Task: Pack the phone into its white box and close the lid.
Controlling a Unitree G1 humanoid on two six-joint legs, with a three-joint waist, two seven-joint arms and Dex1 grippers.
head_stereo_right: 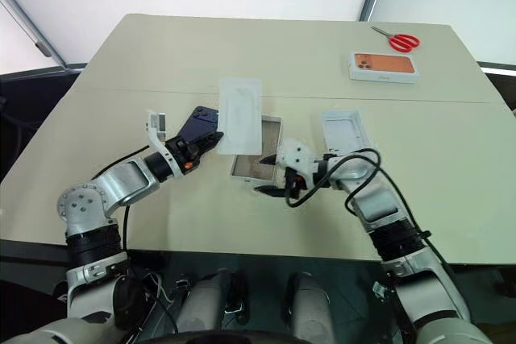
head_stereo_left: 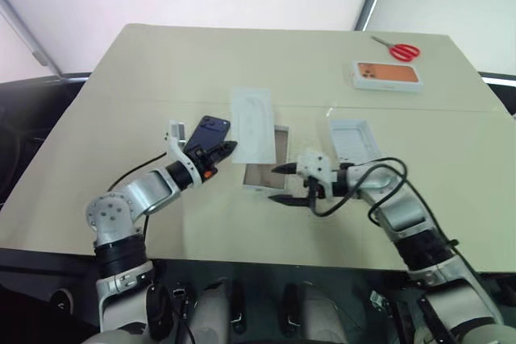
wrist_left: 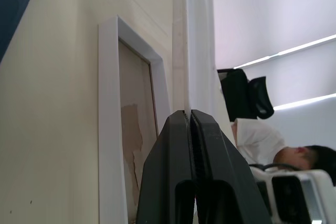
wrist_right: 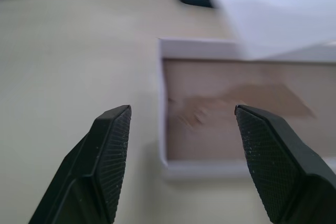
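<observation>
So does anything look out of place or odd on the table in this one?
Yes. The left gripper is shut on the edge of the flat white insert, holding it tilted over the white box. The phone lies on the table beside it, not packed.

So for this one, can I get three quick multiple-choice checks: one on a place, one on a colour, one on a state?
1. Where is the lid?
A. On top of the box
B. Lying inside up, to the right of the box
C. In a gripper

2. What colour are the scissors' handles?
A. Red
B. Blue
C. Green

3. What is the right gripper doing?
A. Shut on the phone
B. Shut on the lid
C. Open, holding nothing

Key: 1 B, the lid's plain white inside faces up beside the box. 2 A, the handles are bright red at the table's far side. 3 C, the right wrist view shows its fingers wide apart, with the box's brown floor beyond them.
</observation>
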